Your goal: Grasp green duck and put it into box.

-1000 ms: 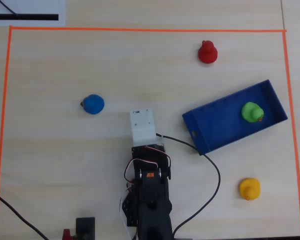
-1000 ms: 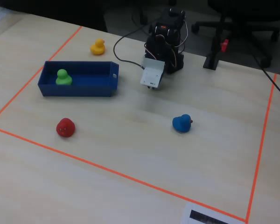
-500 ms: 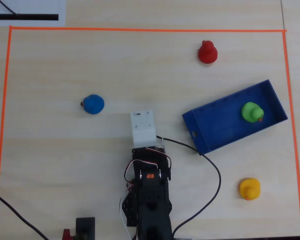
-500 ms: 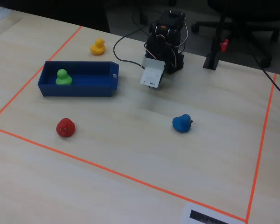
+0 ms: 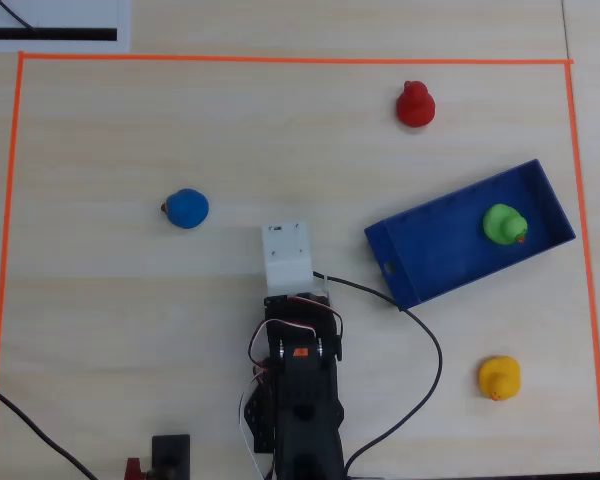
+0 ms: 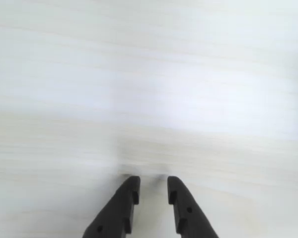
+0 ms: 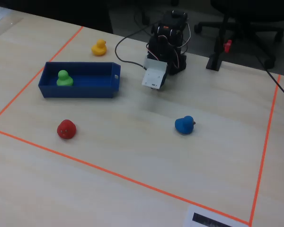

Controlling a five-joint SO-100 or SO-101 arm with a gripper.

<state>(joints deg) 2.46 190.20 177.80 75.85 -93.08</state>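
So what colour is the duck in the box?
Green duck, inside the blue box; clearest in the overhead view.

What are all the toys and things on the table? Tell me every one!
green duck: one, bright green, inside the box near its far short end.
box: one, dark blue, right of the arm in the overhead view.
red duck: one, red, near the top tape line.
blue duck: one, blue, left of the arm.
yellow duck: one, yellow, below the box.
orange tape: one rectangle outlining the work area.
black cables: at least two, one curving past the box corner, another at the lower left in the overhead view.
arm: one, black with a white wrist.
gripper: one, black, empty, fingers slightly apart over bare table.
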